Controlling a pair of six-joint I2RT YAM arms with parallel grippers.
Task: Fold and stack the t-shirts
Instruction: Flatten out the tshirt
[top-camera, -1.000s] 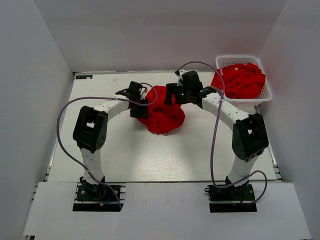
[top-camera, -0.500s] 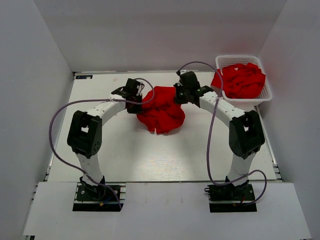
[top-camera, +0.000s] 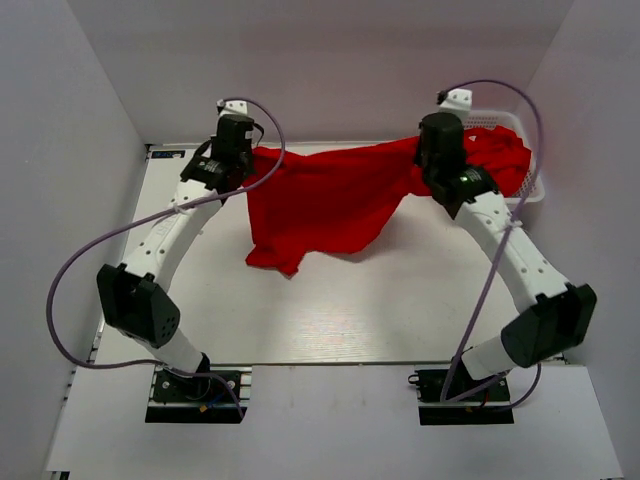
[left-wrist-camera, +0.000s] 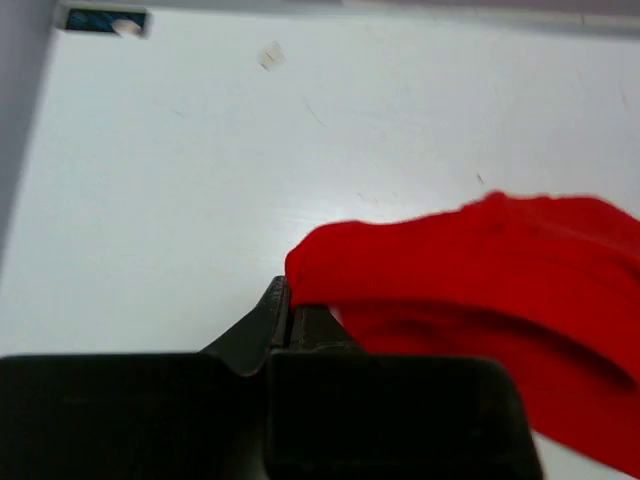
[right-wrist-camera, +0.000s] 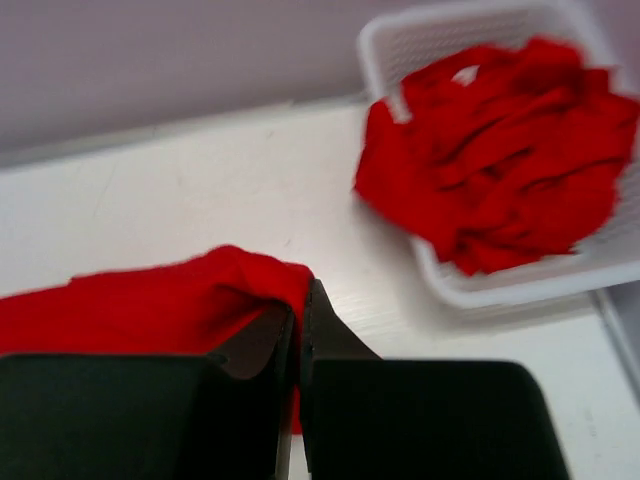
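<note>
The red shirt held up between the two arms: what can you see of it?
The t-shirt is plain bright red, soft-looking cloth, no print. It hangs spread wide, draping in folds over the white table. The left gripper pinches one upper edge, the right gripper the other, both shut on it. Whether its hem touches the table is unclear.

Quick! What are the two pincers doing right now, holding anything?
The left pincer: closed, pinching one end of the red t-shirt.
The right pincer: closed, pinching the other end of the same shirt.
</note>
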